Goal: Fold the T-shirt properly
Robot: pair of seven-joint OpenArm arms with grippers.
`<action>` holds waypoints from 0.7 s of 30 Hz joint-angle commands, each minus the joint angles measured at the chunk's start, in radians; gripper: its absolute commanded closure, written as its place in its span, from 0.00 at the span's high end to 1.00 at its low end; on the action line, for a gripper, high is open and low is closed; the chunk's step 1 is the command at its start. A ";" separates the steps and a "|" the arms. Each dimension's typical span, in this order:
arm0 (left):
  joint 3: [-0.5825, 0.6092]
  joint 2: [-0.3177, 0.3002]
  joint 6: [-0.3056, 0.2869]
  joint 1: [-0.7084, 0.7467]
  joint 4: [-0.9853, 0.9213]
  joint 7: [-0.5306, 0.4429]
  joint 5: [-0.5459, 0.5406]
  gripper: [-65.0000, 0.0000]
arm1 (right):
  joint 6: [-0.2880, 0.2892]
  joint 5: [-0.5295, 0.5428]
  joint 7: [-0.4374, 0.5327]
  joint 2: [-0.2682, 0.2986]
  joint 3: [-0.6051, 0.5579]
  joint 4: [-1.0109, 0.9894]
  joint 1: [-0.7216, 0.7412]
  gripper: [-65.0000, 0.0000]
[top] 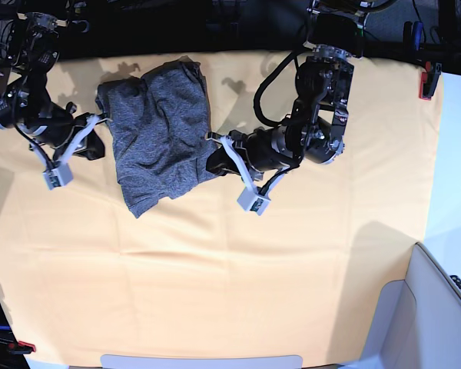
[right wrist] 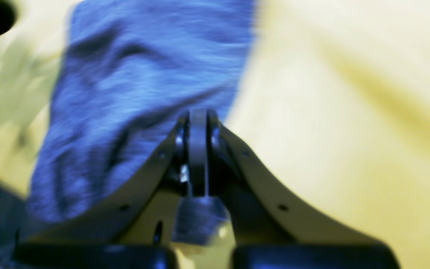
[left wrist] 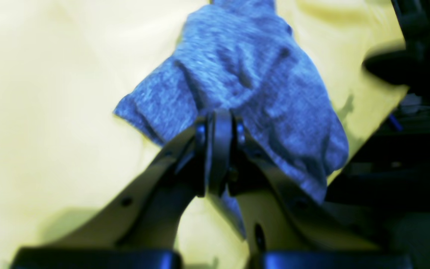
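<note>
Both arms reach inward from opposite sides; the left gripper (top: 212, 138) and right gripper (top: 101, 118) are each closed but empty.

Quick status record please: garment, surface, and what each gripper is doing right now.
garment: T-shirt, dark grey, bunched and creased, not yet neatly folded
surface: yellow-orange table cloth, lightly wrinkled
left gripper: jaws shut, empty, above the shirt's edge on the base view's right side
right gripper: jaws shut, empty, in the air by the shirt's opposite edge
shirt position: far half of the cloth, lying loose between both arms
image quality: both wrist views blurred
</note>
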 commanded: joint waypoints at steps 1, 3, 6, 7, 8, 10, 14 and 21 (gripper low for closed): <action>-0.004 -0.022 -0.002 0.011 0.058 -0.018 -0.010 0.03 | 0.002 0.011 0.013 0.019 0.061 0.018 -0.007 0.00; -0.012 -0.071 -0.002 0.062 0.131 -0.018 -0.010 0.03 | 0.000 0.011 0.013 0.022 0.165 0.018 -0.034 0.00; -0.070 -0.132 -0.002 0.180 0.230 -0.018 -0.010 0.03 | 0.000 0.011 0.013 0.026 0.290 0.018 -0.096 0.00; -0.106 -0.148 -0.002 0.228 0.261 -0.020 -0.010 0.03 | 0.000 0.011 0.013 0.031 0.320 0.018 -0.122 0.00; -0.145 -0.163 -0.002 0.277 0.282 -0.023 -0.010 0.03 | 0.000 0.011 0.013 0.043 0.343 0.018 -0.156 0.00; -0.214 -0.175 -0.002 0.364 0.290 -0.031 -0.010 0.03 | -0.001 0.006 0.013 0.056 0.357 0.018 -0.209 0.00; -0.374 -0.172 -0.002 0.536 0.290 -0.075 -0.010 0.03 | -0.001 -0.112 0.013 0.054 0.351 0.018 -0.309 0.00; -0.478 -0.136 -0.002 0.776 0.284 -0.147 -0.010 0.03 | -0.001 -0.430 0.016 -0.038 0.284 0.016 -0.383 0.00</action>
